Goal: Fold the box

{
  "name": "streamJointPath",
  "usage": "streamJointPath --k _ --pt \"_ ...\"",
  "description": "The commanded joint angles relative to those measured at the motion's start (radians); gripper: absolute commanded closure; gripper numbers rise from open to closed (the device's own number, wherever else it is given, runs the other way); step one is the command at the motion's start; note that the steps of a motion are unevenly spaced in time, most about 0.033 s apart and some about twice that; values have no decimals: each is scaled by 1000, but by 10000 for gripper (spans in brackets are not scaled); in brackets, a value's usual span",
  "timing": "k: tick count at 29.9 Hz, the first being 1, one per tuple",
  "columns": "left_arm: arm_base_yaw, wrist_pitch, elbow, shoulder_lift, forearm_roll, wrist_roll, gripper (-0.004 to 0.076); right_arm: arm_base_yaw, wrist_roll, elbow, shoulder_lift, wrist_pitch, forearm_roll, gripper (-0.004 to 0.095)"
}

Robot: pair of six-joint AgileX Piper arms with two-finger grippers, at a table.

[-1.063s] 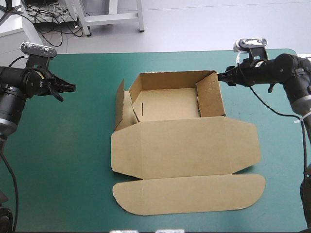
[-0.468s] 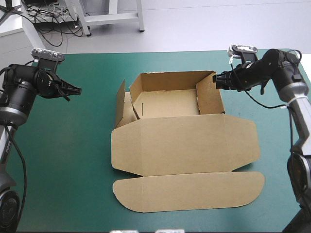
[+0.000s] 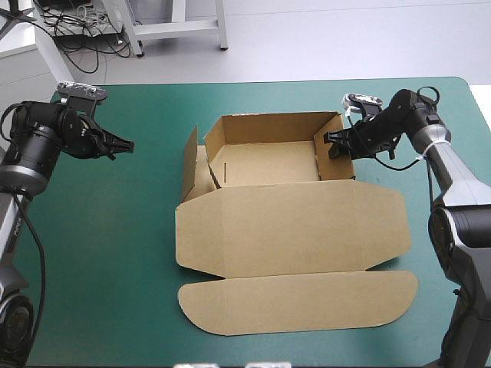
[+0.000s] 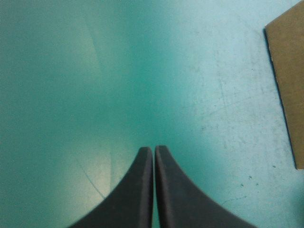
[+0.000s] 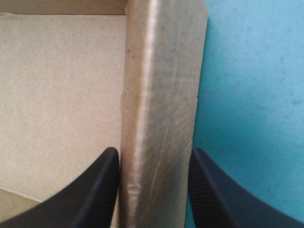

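Observation:
The brown box [image 3: 291, 230] lies mid-table as an open tray, its lid and tuck flap flat toward the near edge. The back wall and right wall [image 3: 337, 153] stand up, and the left wall leans outward. My right gripper [image 3: 331, 144] is open astride the top of the right wall. In the right wrist view that wall [image 5: 159, 104] stands between the spread fingers of the right gripper [image 5: 153, 151], with the box floor [image 5: 61, 95] on one side. My left gripper [image 3: 126, 144] hangs shut over the cover, left of the box. The left gripper [image 4: 153, 149] holds nothing, and a box edge [image 4: 287, 85] lies ahead to one side.
Bare teal-green cover [image 3: 100, 253] stretches left of the box and also along the right side [image 3: 445, 322]. The table's far edge [image 3: 261, 82] runs just behind the box.
My right gripper has moved left from beside the box onto its right wall. My left gripper has edged right, toward the box, still shut.

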Motion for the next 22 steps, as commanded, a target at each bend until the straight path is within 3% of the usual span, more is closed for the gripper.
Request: streamJointPath --k 1,4,8,12,16,22 --pt "1 -34 -25 -39 -33 -14 724 1 3 -52 -52 1 29 692" --pt "1 -40 -25 -39 -63 -9 724 1 -4 -74 -52 29 24 926" --pt "1 -36 -25 -39 -91 -9 724 1 -3 -98 -52 84 20 908" --pt "14 -37 -25 -39 -120 -14 724 -23 -1 -158 -54 209 29 908" --pt "108 -43 -25 -39 -240 -8 724 -78 37 -177 -119 215 37 909" --pt "304 -37 -25 -39 -548 144 724 -161 34 -177 -268 215 33 909"
